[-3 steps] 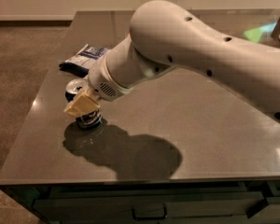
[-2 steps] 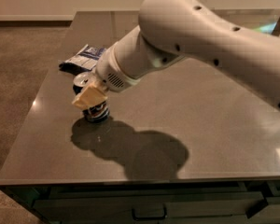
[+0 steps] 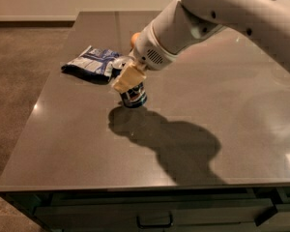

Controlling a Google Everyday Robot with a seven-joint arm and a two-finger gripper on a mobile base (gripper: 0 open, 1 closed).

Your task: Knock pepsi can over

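1. A blue-and-white snack bag (image 3: 91, 62) lies flat on the dark tabletop (image 3: 63, 129), toward its left edge
2. The gripper (image 3: 127, 79) is at the top of the pepsi can (image 3: 134, 96); whether it is open or closed cannot be told
3. The can is just right of the bag

Matt claw (image 3: 127, 79) over glossy metal pepsi can (image 3: 134, 97)

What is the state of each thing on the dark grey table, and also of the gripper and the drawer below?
Dark blue metal pepsi can: tilted, its top partly hidden by the gripper.
Beige-tipped gripper: low, at the can's top.
Blue-and-white foil snack bag: lying flat, beyond the can.
Dark drawer: shut.
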